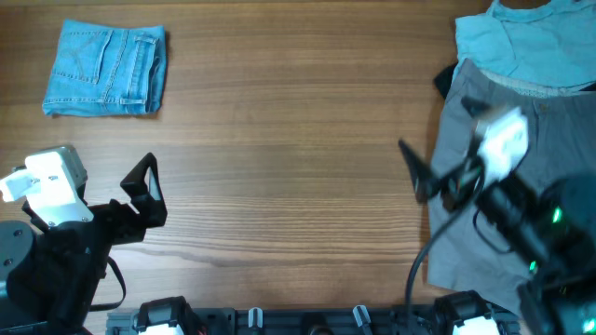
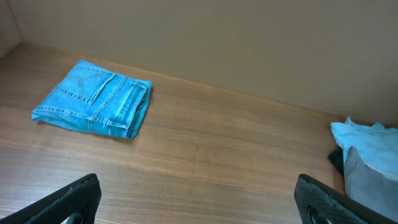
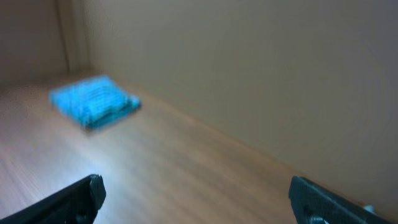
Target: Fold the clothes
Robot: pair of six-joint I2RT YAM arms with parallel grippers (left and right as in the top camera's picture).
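Left gripper, jaws released, is nearer: jeans lie far and slightly left of it; right gripper, released too, well apart.

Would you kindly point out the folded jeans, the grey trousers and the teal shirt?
folded jeans (image 1: 105,70), overhead view, its middle.
grey trousers (image 1: 568,140), overhead view, bare upper fabric.
teal shirt (image 1: 521,42), overhead view, front.

Right wrist view blurred: jeans blue smear. Overhead: teal shirt cut by top edge, grey trousers partly under right arm.
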